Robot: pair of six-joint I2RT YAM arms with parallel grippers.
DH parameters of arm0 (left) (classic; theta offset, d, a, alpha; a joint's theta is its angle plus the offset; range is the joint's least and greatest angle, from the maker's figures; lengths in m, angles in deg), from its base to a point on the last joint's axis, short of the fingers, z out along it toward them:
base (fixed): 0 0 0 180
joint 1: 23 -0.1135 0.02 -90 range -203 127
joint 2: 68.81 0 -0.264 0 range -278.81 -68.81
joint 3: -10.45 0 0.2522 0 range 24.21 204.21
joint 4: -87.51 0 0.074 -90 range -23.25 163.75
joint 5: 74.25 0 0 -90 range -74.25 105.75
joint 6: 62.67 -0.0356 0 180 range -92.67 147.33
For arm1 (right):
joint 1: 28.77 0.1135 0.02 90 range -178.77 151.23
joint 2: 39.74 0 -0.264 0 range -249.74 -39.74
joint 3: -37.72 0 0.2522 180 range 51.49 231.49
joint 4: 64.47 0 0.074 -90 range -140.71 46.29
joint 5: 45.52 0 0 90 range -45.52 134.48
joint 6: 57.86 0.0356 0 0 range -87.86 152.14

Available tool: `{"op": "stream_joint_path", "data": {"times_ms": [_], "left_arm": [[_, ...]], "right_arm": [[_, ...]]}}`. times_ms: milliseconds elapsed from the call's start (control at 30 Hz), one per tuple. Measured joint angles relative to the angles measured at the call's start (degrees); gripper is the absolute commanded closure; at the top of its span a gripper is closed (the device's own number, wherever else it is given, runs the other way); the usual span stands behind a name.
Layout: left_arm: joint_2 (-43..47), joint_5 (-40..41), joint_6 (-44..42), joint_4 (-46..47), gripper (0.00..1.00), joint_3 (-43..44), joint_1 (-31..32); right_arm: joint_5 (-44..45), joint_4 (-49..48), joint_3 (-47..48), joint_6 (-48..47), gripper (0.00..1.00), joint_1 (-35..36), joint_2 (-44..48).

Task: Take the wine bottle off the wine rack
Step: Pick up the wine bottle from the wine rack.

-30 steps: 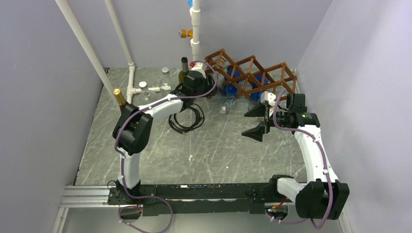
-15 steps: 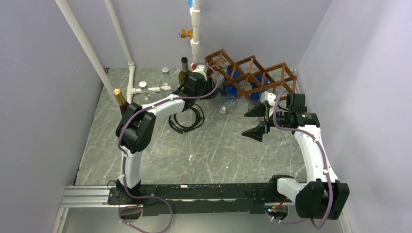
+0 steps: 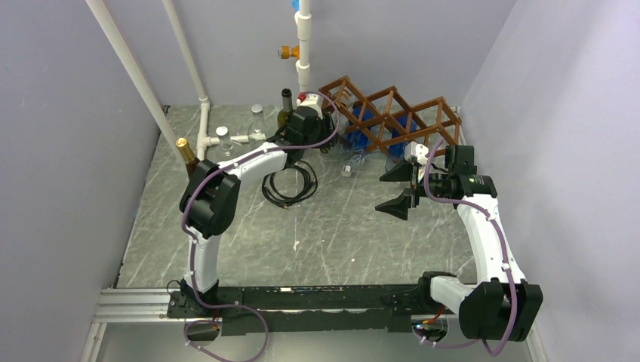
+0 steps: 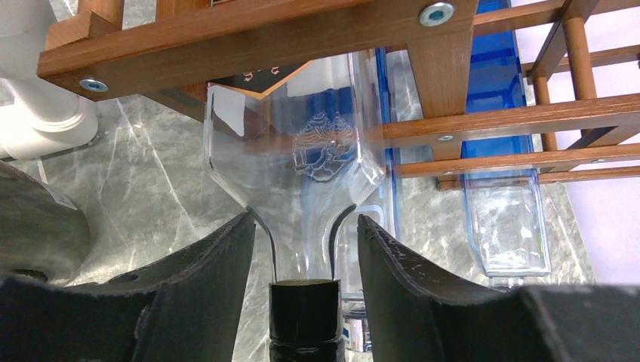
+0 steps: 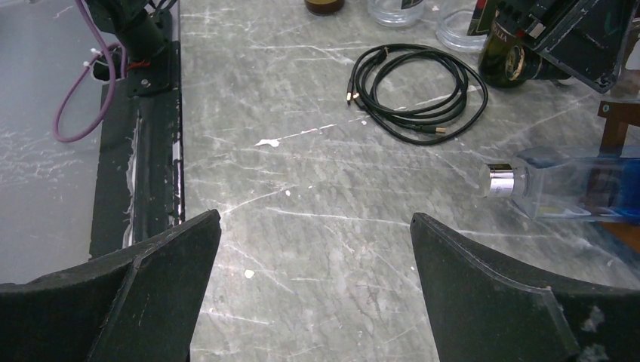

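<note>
The brown wooden wine rack (image 3: 392,113) stands at the back right, its slats (image 4: 249,34) filling the top of the left wrist view. A clear glass bottle (image 4: 302,151) with a black cap (image 4: 304,317) lies in the rack's left end cell, neck pointing out. My left gripper (image 4: 303,234) is open with one finger on each side of that neck and cap, a small gap on both sides; it also shows in the top view (image 3: 326,138). A blue bottle (image 4: 498,90) lies in the neighbouring cell. My right gripper (image 3: 398,188) is open and empty above bare table (image 5: 313,234).
A coiled black cable (image 3: 290,185) lies on the marble table left of centre. A dark green bottle (image 3: 285,109), a gold-topped bottle (image 3: 185,151), glass jars (image 3: 258,117) and white pipes (image 3: 204,113) stand at the back left. A silver-capped bottle (image 5: 558,188) pokes from the rack.
My left gripper has barely moved, still close in on the rack's left end. The right arm has not moved.
</note>
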Motion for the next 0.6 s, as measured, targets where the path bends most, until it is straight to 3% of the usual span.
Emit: {"op": "stream_joint_path", "data": {"times_ms": [400,600], "left_arm": [[-1.9,-0.9,-1.3,-2.2,0.54,1.8,0.0],[-2.0,-1.0,-1.3,-2.9,0.78,2.1,0.1]], "right_arm": [[0.4,0.0,0.0,0.0,0.0,0.0,0.0],[0.8,0.0,0.0,0.0,0.0,0.0,0.0]]}}
